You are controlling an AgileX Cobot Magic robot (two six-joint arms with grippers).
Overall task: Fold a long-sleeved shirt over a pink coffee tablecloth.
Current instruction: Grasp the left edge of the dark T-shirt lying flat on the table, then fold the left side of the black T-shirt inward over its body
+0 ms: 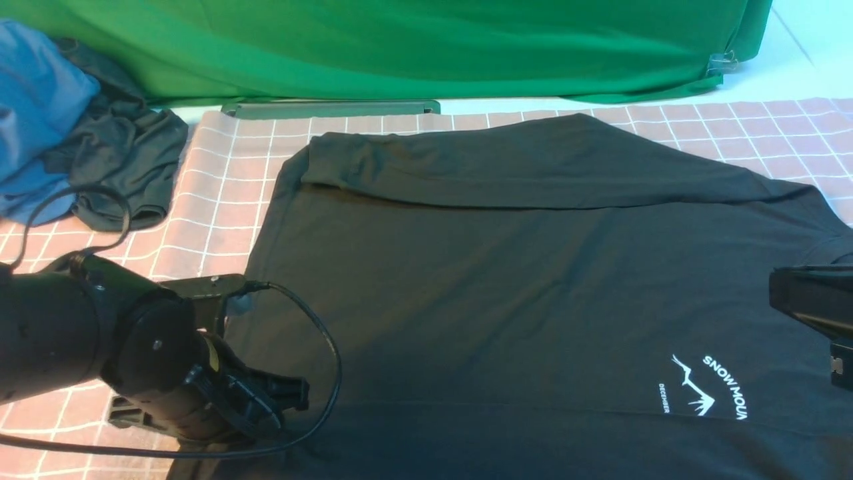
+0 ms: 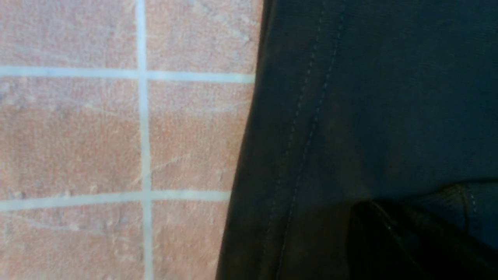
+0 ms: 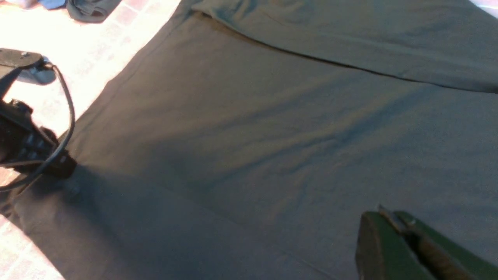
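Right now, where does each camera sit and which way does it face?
Front: between the arms, facing forward over the large black soft-knit shirt on the pink white-gridded tablecloth; left gripper lower left, right arm at right edge.
Left wrist: on that arm, close above the shirt's stitched hem and tablecloth; one dark finger shows.
Right wrist: on that arm, facing across the shirt; right gripper shut.
Shared: front and right wrist both show the left gripper.
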